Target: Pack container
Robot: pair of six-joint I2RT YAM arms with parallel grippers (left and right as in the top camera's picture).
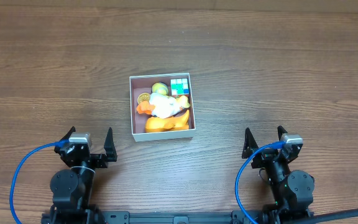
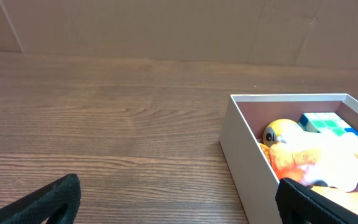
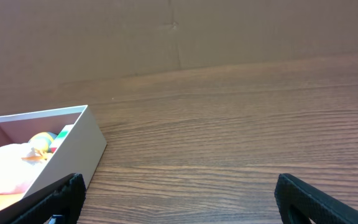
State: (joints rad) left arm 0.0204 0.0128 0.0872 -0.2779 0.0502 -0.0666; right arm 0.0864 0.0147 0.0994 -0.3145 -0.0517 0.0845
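Container (image 1: 162,135) lies ahead, between left pincer (image 1: 90,135) and right pincer (image 1: 264,134), apart.

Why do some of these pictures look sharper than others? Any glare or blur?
Overhead view: evenly lit and sharp, the container casting hardly any shadow, a soft glare on the table. Left wrist view: the white plush toy close to the lens looks soft and washed out, the left fingertips dark blurs. Right wrist view: wood grain crisp, right fingertips out of focus.
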